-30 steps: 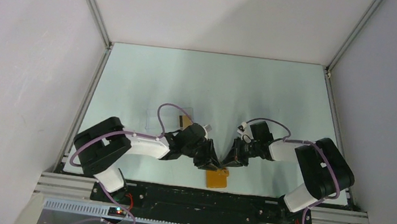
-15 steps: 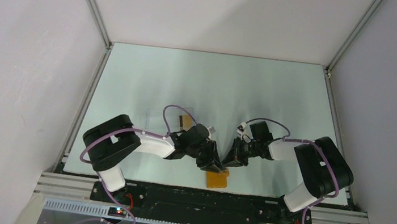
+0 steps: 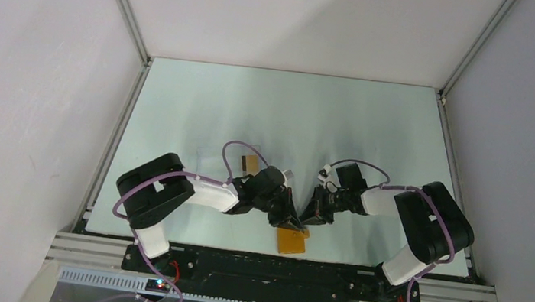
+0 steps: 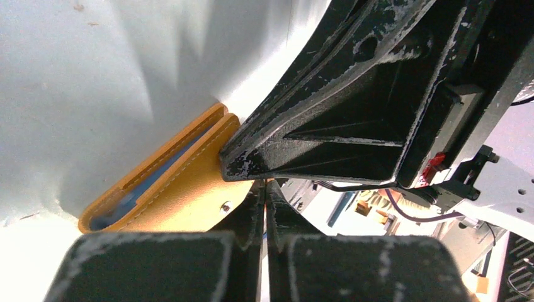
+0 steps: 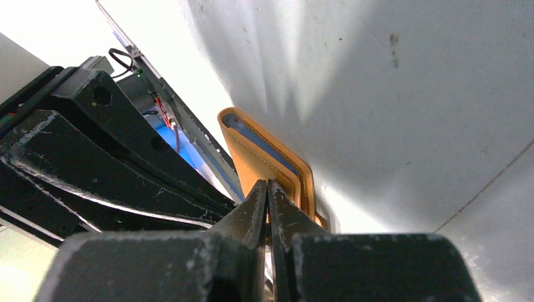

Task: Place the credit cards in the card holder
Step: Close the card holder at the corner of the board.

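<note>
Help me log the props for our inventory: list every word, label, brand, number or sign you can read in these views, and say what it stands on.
None: no text can be read in any view.
card holder: plain orange leather with stitching and a small stud; no brand or lettering shows.
background clutter past the table edge, left wrist view: too blurred to read.

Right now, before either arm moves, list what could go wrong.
The left gripper and right gripper stand shut, almost tip to tip at the orange-mustard bifold wallet; a move could knock them together.
The wallet sits near the pale table's front edge; a nudge might push it off.
</note>
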